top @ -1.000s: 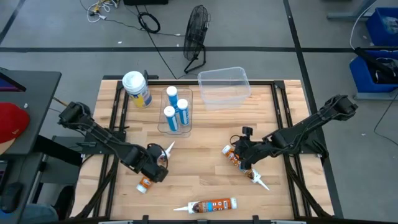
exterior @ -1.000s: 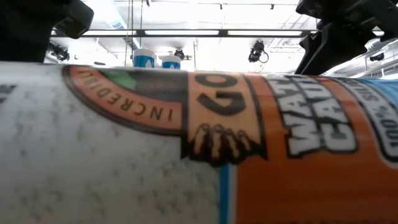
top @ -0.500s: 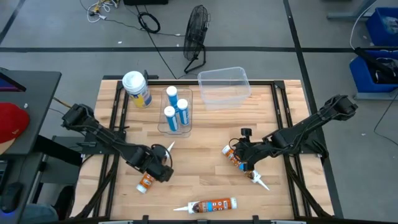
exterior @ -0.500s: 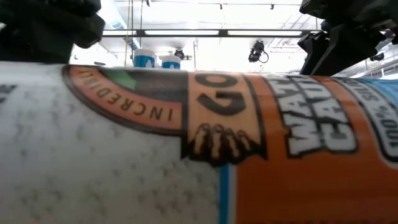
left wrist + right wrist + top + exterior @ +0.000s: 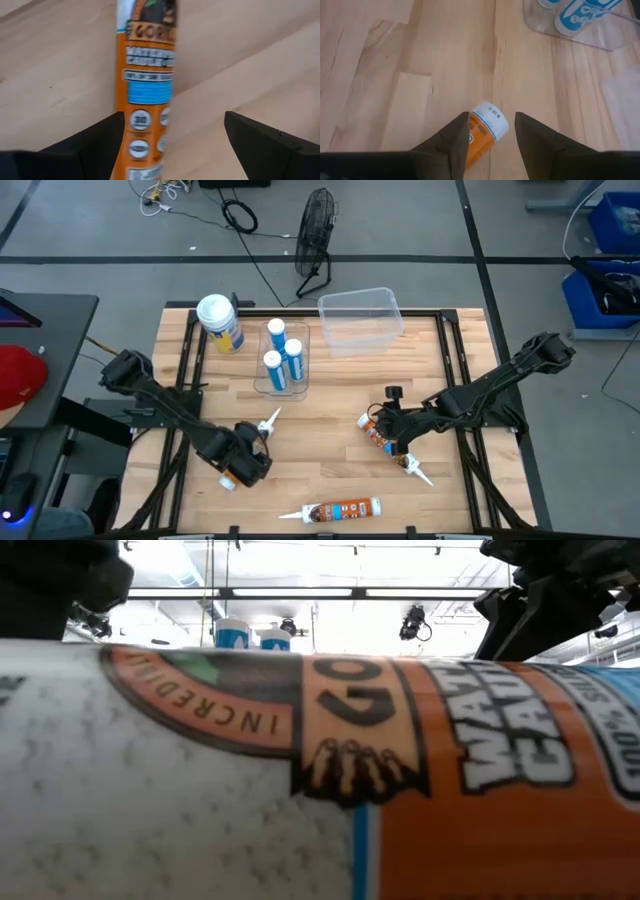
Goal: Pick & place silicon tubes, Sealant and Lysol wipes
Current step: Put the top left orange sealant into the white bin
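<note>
Nearest the table [image 5: 330, 470] front lies an orange caulk tube [image 5: 343, 509], label reading "GORILLA", "WATERPROOF CAULK". Left gripper [image 5: 243, 465] fingers spread, straddling a second tube [image 5: 145, 100]. Right gripper [image 5: 385, 432] fingers partly open above a third tube [image 5: 481, 132]. Beyond, a clear tray [image 5: 281, 376] holds three blue-and-white cylinders [image 5: 272, 369]. Lysol wipes [image 5: 220, 322] stand beside that tray.

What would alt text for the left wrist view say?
An orange-and-white sealant tube lies on the wooden table, running lengthwise between the left hand's two open dark fingers, which do not touch it.
</note>
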